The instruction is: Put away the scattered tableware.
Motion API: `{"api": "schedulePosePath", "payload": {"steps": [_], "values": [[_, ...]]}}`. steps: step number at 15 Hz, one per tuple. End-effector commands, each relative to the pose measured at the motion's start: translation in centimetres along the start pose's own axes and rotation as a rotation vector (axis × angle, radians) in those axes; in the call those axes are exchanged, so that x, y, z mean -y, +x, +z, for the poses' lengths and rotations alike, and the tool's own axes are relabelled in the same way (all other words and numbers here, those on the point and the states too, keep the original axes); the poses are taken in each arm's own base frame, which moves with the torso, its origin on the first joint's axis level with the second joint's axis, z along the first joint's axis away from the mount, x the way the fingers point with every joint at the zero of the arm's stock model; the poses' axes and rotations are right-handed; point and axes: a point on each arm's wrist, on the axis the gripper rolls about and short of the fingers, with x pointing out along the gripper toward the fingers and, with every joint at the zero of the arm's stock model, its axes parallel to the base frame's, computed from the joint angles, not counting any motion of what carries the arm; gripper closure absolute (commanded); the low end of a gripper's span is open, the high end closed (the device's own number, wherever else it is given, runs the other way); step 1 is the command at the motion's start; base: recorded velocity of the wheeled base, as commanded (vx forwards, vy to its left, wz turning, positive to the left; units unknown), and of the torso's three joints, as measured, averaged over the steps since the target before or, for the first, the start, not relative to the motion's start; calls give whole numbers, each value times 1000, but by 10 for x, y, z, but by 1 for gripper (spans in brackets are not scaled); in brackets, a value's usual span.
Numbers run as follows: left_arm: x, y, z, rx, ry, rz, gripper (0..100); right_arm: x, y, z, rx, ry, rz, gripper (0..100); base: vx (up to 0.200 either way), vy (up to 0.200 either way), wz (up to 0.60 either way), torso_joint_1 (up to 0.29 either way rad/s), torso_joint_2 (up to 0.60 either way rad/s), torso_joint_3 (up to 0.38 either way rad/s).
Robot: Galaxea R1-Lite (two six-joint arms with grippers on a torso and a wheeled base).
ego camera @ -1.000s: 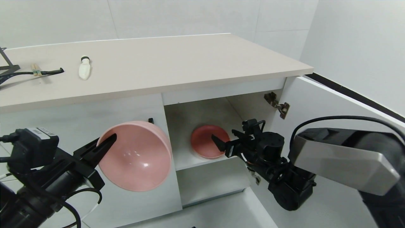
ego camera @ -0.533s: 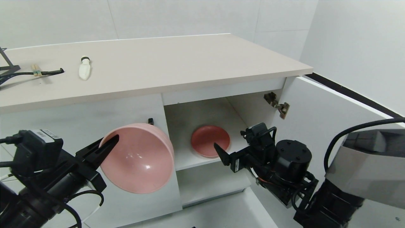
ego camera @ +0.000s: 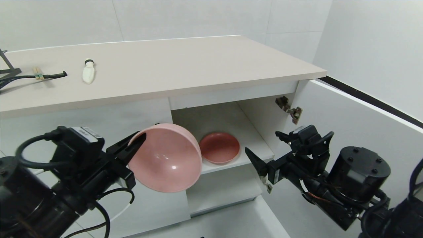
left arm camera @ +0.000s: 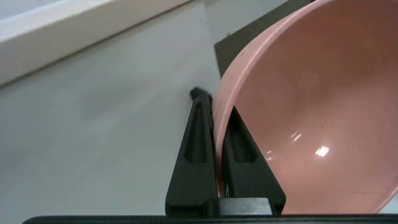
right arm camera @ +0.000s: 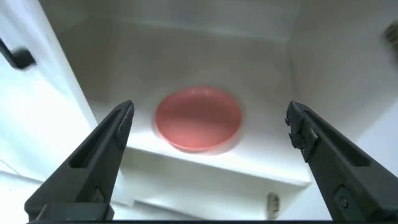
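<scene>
A large pink bowl (ego camera: 167, 158) hangs tilted in front of the cabinet's closed left door, at the edge of the open compartment. My left gripper (ego camera: 136, 141) is shut on its rim, and in the left wrist view its fingers (left arm camera: 200, 155) pinch the rim of the pink bowl (left arm camera: 311, 118). A smaller red plate (ego camera: 219, 147) lies on the cabinet shelf (ego camera: 257, 153); it is also the red plate (right arm camera: 198, 118) in the right wrist view. My right gripper (ego camera: 256, 163) is open and empty, outside the cabinet in front of the shelf's right part.
The cabinet's right door (ego camera: 347, 132) stands wide open beside my right arm. On the countertop (ego camera: 165, 69) lie a white spoon-like item (ego camera: 88, 72), chopsticks (ego camera: 37, 73) and a black cable (ego camera: 49, 75) at the far left. A lower shelf (ego camera: 221, 191) sits below.
My left gripper carried the pink bowl right and slightly up toward the open compartment. My right gripper drew back from the red plate, out of the cabinet and to the right.
</scene>
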Motion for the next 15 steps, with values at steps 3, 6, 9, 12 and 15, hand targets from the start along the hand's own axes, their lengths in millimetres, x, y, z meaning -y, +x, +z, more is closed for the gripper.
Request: {"api": "schedulePosePath", "payload": {"steps": [3,6,9,12,15], "values": [[31,26,-9,-43,35,-52,100,3,-10,4,6,-32,-3,0,0,0,0,0,0,0],[43,57,-3,7,176,-37,100,5,-11,11,34,-25,-10,0,0,0,0,0,0,0],[57,77,-6,21,202,-57,100,8,-12,24,86,-15,-22,0,0,0,0,0,0,0],[63,86,-17,-22,200,-34,100,7,-14,24,88,-10,-19,0,0,0,0,0,0,0],[82,92,-9,23,196,-76,100,5,-12,24,90,-6,-13,0,0,0,0,0,0,0]]}}
